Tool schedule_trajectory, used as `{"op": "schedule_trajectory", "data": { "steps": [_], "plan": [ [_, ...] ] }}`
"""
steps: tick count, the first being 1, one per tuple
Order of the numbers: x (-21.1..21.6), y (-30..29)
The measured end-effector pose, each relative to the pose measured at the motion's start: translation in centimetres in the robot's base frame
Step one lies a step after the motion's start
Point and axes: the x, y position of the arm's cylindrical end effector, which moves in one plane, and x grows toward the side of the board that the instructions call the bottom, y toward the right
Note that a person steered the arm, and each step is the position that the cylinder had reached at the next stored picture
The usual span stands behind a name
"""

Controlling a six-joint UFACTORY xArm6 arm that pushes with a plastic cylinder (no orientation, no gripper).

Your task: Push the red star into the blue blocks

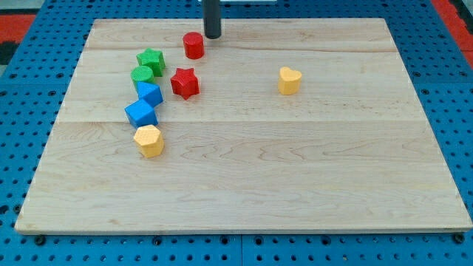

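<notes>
Rod's tip [212, 36] sits near the board's [295, 177] top edge; no pincer, just a bare rod. Red cylinder [194, 46] just left-below the tip. Red star [185, 83] farther below, beside two blue blocks [149, 94] [141, 114], not touching. Green blocks, yellow blocks elsewhere.

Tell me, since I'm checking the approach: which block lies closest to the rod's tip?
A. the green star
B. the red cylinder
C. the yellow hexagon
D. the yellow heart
B: my tip stands at the view's top, just up and right of the red cylinder, with every other block farther off.
</notes>
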Motion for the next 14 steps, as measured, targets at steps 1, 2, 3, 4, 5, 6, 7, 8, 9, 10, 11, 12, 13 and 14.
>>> {"op": "schedule_trajectory", "data": {
  "steps": [1,2,3,4,5,6,7,8,9,10,11,12,13,14],
  "plan": [
    [2.4,5.9],
    [3.4,-1.1],
    [2.7,-6.0],
    [1.6,-5.0],
    [3.4,-3.0],
    [7.3,-5.7],
    [9.9,-1.3],
    [12.7,-3.3],
    [13.5,-0.1],
    [13.6,-3.4],
    [17.5,-6.6],
    [18.5,-5.1],
    [18.4,-6.5],
    [19.8,-6.0]
  ]
}}
